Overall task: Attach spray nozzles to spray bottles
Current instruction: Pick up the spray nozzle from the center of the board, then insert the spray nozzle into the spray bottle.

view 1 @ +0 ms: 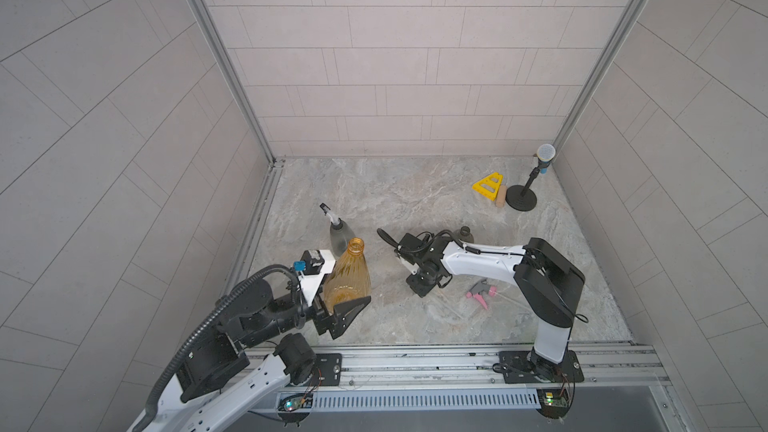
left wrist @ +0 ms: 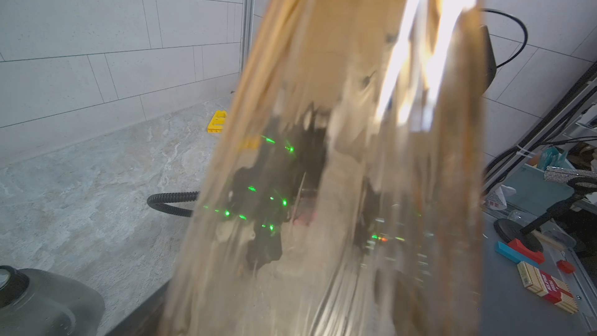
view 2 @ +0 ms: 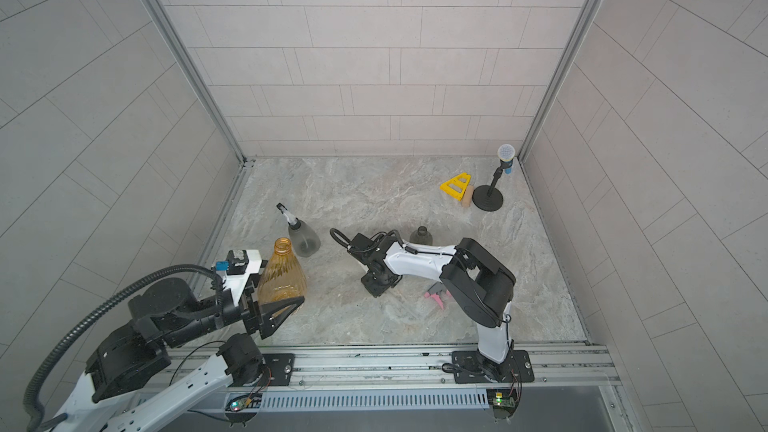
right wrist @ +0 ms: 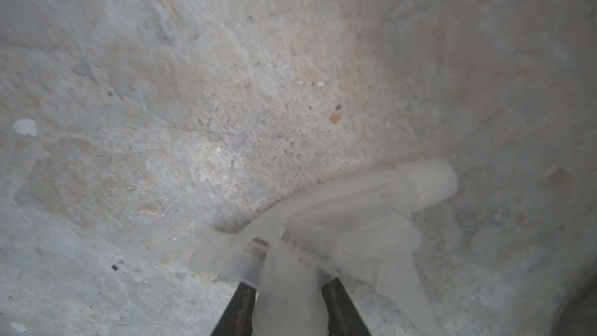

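Note:
The amber spray bottle [view 1: 347,276] [view 2: 282,276] stands upright at the front left, and my left gripper [view 1: 345,292] [view 2: 282,293] is shut on its wide body. It fills the left wrist view [left wrist: 355,156]. Behind it stands a grey bottle [view 1: 340,238] [left wrist: 48,302] with the white-and-black nozzle [view 1: 328,211] on it. A second grey bottle [view 1: 464,234] stands open-necked behind my right arm. At mid-table my right gripper [view 1: 417,284] [right wrist: 287,289] points down, shut on the neck of the translucent nozzle [right wrist: 355,221], which lies on the surface. The grey-and-pink nozzle [view 1: 482,290] lies to its right.
A yellow triangular piece [view 1: 488,187], a wooden cylinder [view 1: 501,197] and a black-based microphone stand [view 1: 521,197] sit at the back right corner. Tiled walls close three sides. A metal rail [view 1: 415,361] with both arm bases runs along the front.

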Controlling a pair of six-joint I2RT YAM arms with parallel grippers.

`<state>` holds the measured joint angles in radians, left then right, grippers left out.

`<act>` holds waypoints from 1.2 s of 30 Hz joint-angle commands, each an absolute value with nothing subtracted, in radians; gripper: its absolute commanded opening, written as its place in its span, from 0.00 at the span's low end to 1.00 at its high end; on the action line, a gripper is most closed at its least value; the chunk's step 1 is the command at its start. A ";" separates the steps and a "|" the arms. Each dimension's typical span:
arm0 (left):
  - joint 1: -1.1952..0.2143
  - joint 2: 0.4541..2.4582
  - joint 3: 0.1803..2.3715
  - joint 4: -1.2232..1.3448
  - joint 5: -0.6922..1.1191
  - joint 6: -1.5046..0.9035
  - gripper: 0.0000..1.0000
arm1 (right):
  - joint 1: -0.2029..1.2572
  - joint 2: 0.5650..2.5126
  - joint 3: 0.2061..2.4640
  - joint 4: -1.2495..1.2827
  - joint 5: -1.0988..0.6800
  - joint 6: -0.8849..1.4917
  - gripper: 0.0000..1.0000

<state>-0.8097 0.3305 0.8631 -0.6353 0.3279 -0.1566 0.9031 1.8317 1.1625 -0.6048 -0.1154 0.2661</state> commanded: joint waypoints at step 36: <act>-0.809 0.426 0.752 -0.285 0.598 -0.196 0.00 | 0.965 1.217 1.651 0.338 -0.513 0.566 0.28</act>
<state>-0.8093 0.4267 0.7567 -0.3248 0.5842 -0.1936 0.9367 1.2160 1.5932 0.2337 -0.4393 0.5144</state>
